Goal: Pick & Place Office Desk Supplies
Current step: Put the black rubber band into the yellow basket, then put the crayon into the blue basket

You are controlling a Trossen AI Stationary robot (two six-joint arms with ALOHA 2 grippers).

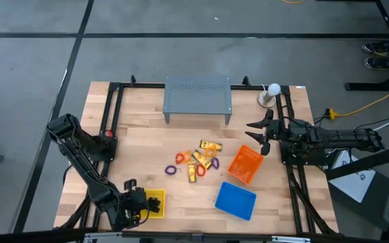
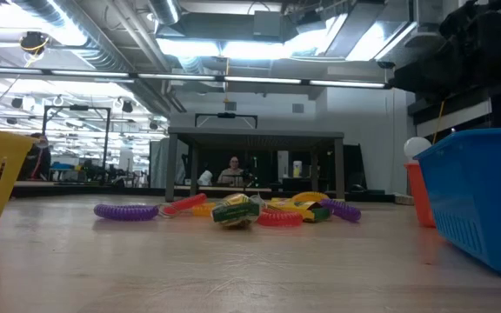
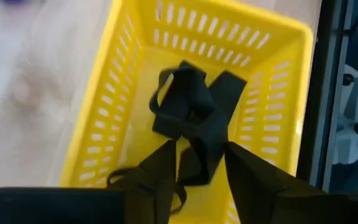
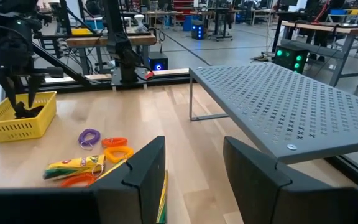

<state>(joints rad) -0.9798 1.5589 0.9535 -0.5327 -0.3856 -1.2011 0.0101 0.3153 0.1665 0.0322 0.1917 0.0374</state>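
Note:
My left gripper (image 1: 140, 202) (image 3: 197, 146) is open, pointing down into the yellow basket (image 1: 155, 202) (image 3: 229, 18) at the table's near left corner. Black clips (image 3: 191, 106) lie on the basket's floor, their near end between my fingers. The other supplies (image 1: 198, 160) (image 2: 242, 209) lie in a loose heap at mid-table: yellow packets, orange and red loops, and two purple loops (image 1: 171, 170) (image 4: 89, 137). My right gripper (image 1: 256, 138) (image 4: 194, 155) is open and holds nothing. It hovers by the table's right edge, just beyond the orange basket (image 1: 245, 164). My left gripper comes from above with one finger (image 3: 160, 174) on each side of the black clips' near end (image 3: 197, 165). I cannot tell whether the fingers touch them. The clips rest on the basket floor.
A blue basket (image 1: 236, 200) (image 2: 485, 191) sits near the right front, beside the orange one. The grey perforated shelf (image 1: 197, 96) (image 4: 284, 106) stands at the far edge, and a white ball on a stand (image 1: 273, 91) is at the far right corner. Bare wood lies left of the heap.

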